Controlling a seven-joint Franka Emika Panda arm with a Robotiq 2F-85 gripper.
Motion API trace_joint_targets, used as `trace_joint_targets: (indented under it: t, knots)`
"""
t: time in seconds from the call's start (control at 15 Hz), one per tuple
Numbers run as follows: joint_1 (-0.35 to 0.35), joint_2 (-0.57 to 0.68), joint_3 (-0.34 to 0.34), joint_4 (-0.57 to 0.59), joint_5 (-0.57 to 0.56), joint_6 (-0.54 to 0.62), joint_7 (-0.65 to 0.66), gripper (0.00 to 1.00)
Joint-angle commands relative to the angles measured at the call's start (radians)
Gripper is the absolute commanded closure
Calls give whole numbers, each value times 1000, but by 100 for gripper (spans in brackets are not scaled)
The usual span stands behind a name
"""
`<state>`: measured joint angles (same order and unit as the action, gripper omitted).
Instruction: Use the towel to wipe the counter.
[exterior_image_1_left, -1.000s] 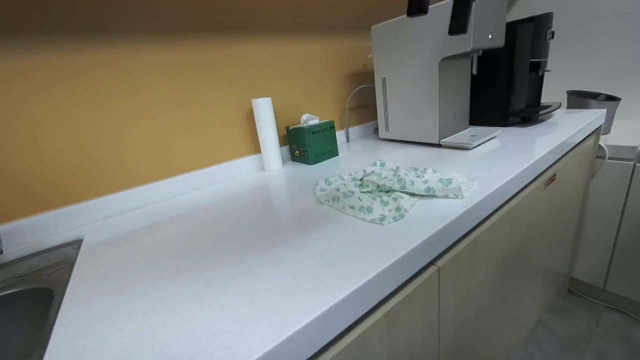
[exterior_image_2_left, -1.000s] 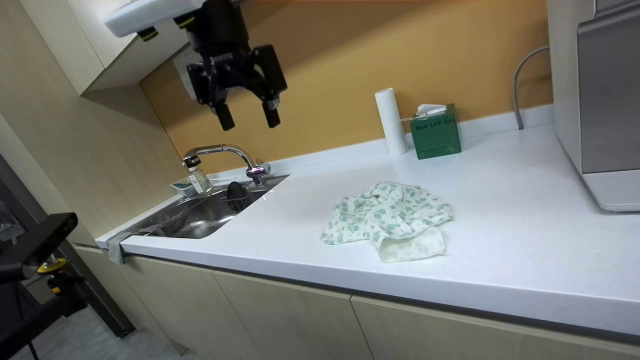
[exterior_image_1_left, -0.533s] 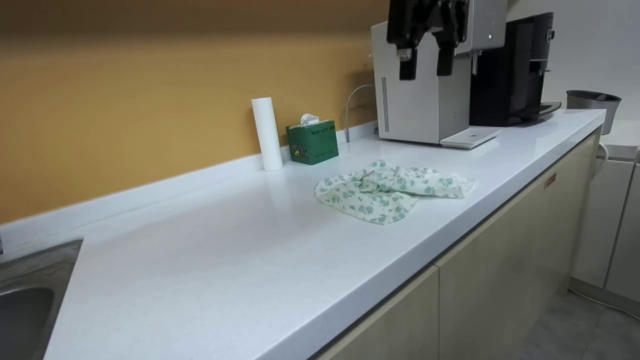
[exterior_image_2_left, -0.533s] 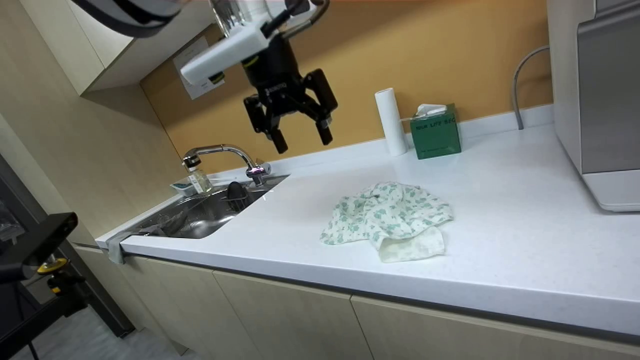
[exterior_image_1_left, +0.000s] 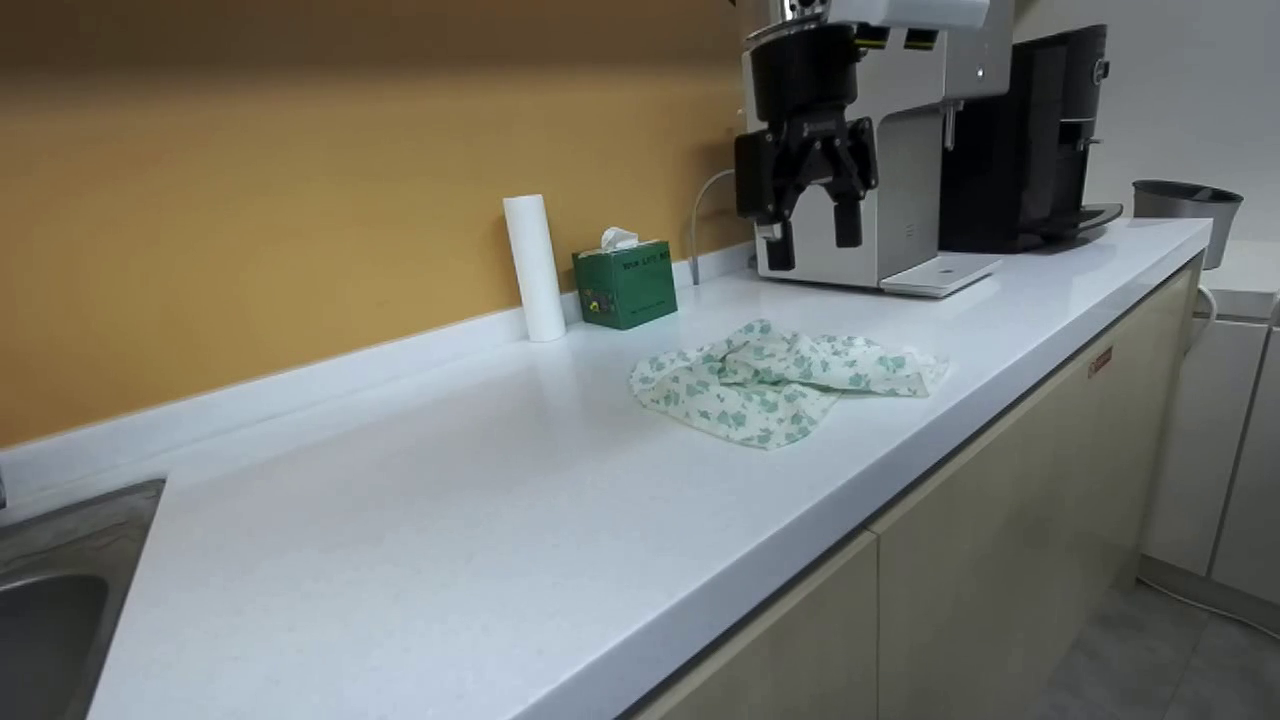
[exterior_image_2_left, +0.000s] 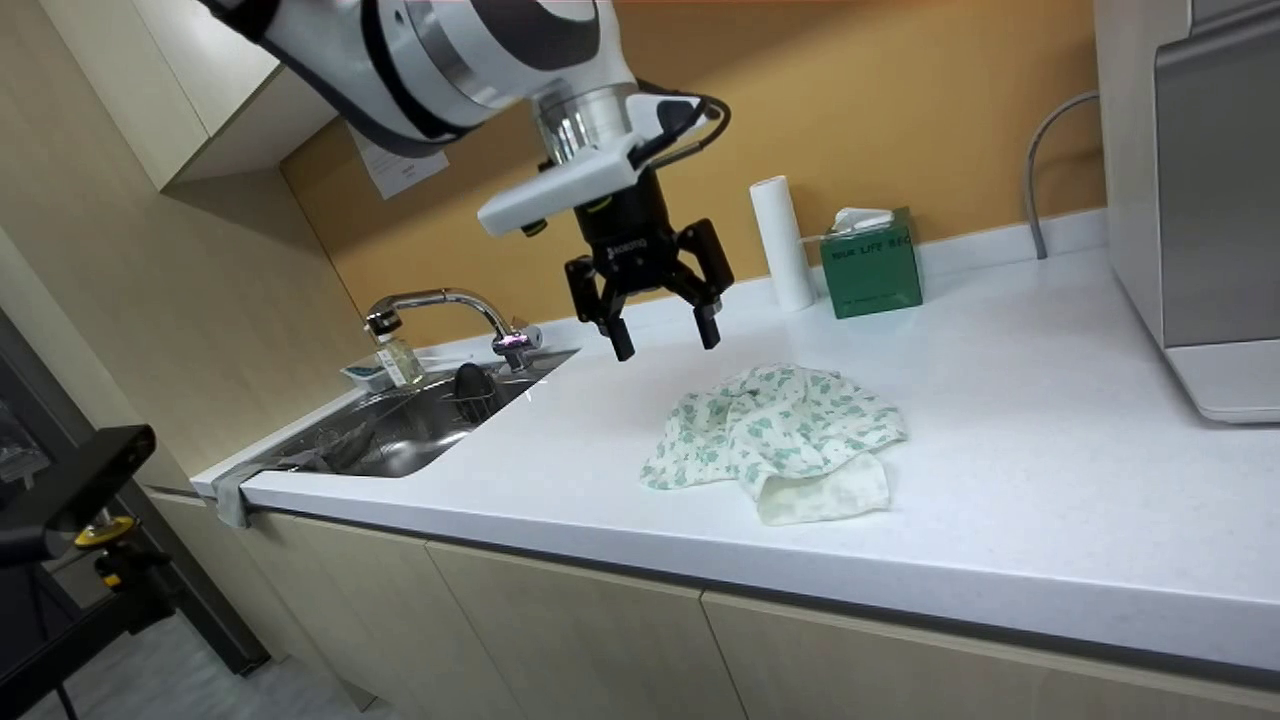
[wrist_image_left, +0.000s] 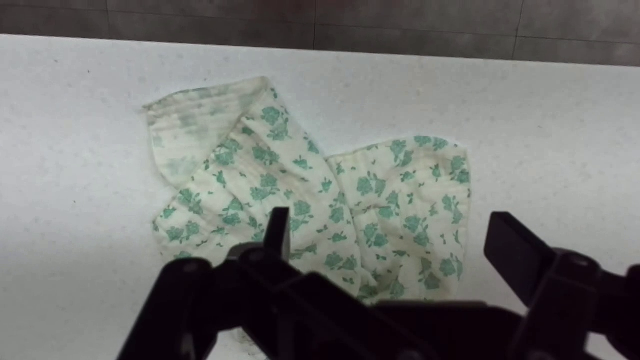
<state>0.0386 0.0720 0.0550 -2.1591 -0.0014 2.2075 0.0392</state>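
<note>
The towel (exterior_image_2_left: 775, 430) is white with green leaf prints and lies crumpled on the white counter (exterior_image_2_left: 1040, 470), with one corner folded near the front edge. The towel also shows in an exterior view (exterior_image_1_left: 760, 390) and fills the middle of the wrist view (wrist_image_left: 280, 165). My gripper (exterior_image_2_left: 666, 342) is black, points down and hovers above the counter, apart from the towel. In an exterior view the gripper (exterior_image_1_left: 814, 247) hangs above the towel's far side. In the wrist view the gripper's fingers (wrist_image_left: 389, 225) are wide apart with nothing between them; the hand hides the towel's lower part.
A white paper roll (exterior_image_2_left: 783, 245) and a green tissue box (exterior_image_2_left: 872, 268) stand against the back wall. A grey dispenser (exterior_image_1_left: 830, 170) and a black machine (exterior_image_1_left: 1020, 150) stand further along. A sink (exterior_image_2_left: 420, 430) with a faucet (exterior_image_2_left: 450, 300) is at the other end.
My gripper has come down over the counter and closer to the towel, moving right in the exterior view with the sink and faucet. Its fingers stay open. The towel has not moved.
</note>
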Motion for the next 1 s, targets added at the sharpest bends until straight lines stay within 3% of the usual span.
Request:
trace_joint_targets:
  t: [0.0, 0.2, 0.47, 0.93]
  knots:
    - [4, 20, -5, 14, 1, -2, -3, 0]
    - [5, 24, -4, 12, 1, 0, -4, 0]
    - [-4, 85, -28, 24, -31, 86, 65, 0]
    - [-9, 254, -74, 54, -27, 298, 108, 0]
